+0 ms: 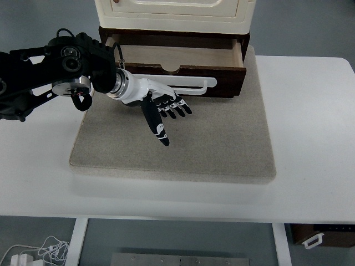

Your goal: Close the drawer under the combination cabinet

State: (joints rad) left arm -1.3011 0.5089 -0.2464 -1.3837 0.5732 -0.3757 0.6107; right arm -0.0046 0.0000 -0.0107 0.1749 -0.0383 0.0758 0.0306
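The drawer, partly open at upper centre beneath the cream cabinet, presents its white handle forward, so I hold my left hand flat, fingers spread and empty, against it to push.

Dark glossy wood drawer, matt pale wood inside, rough beige cloth mat.

Dark brown drawer, white handle
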